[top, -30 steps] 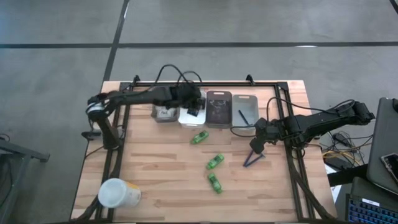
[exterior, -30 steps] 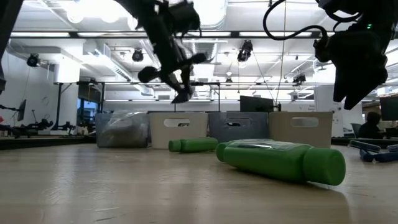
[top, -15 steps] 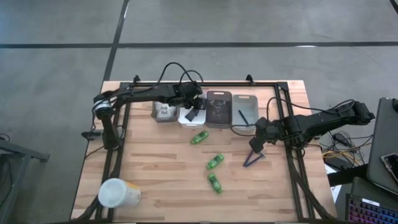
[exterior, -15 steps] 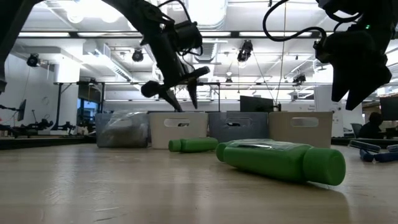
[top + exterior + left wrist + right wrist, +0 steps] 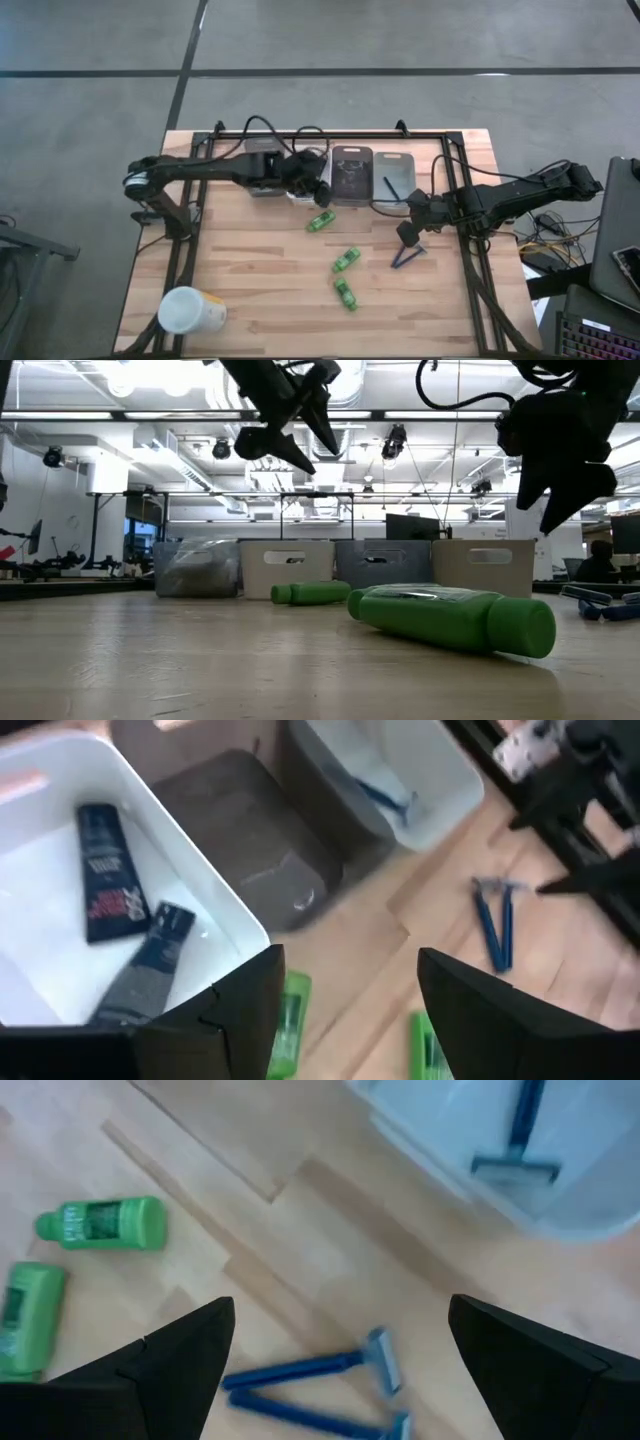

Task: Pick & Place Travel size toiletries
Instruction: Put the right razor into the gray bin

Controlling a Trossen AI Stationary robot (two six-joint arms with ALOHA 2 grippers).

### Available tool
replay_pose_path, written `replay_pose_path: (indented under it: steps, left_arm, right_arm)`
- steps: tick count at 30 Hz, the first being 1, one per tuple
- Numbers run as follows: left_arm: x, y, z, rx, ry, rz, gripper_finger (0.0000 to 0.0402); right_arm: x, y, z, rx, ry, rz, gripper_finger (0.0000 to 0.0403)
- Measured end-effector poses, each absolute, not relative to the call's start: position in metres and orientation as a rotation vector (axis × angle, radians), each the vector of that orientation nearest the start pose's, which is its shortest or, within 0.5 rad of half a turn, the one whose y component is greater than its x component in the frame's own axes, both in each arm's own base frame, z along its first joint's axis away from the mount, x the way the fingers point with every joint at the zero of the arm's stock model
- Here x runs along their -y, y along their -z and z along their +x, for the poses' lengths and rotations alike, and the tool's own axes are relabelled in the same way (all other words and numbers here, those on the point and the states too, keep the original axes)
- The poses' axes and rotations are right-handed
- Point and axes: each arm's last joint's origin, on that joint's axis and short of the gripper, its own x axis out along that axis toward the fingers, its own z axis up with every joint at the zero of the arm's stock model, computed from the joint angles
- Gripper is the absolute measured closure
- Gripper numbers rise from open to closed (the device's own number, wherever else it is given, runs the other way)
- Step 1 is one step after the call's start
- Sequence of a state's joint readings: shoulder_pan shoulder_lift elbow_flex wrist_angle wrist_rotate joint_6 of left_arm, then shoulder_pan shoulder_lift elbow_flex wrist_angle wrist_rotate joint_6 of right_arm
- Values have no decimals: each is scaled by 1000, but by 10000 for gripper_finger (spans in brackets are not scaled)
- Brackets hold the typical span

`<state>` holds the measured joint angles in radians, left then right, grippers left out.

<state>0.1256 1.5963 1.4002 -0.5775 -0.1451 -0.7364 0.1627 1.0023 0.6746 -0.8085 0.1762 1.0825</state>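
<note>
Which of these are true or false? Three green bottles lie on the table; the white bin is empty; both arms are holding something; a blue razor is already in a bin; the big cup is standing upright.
1. Three green bottles lie on the table. True.
2. The white bin is empty. False: two flat black sachets lie in it.
3. Both arms hold something. False: the left gripper and right gripper have open, empty fingers.
4. A blue razor is already in a bin. True; two more razors lie on the table.
5. The big cup stands upright. True.
</note>
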Motion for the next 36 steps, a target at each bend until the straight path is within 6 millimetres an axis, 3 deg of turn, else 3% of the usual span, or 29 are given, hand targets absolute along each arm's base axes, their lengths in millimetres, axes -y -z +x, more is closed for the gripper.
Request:
replay_pose_path:
  steps: [11,18,25,29,36]
  left_arm:
    - [-25,-288,333,-802,-489,-566,168]
    - [-16,-298,315,-831,-430,-449,168]
    - [-14,-303,286,-820,-404,-368,168]
    - [-13,-296,266,-813,-401,-365,168]
    - [-12,-279,240,-733,-401,-415,168]
  right_arm:
    - [-35,-207,168,-1151,699,1189,39]
    - [-53,-201,170,-1189,879,1315,39]
    - [-66,-182,174,-1204,1132,1436,41]
    - [-70,-170,178,-1201,1264,1446,70]
    - [-71,-156,184,-1185,1377,1430,167]
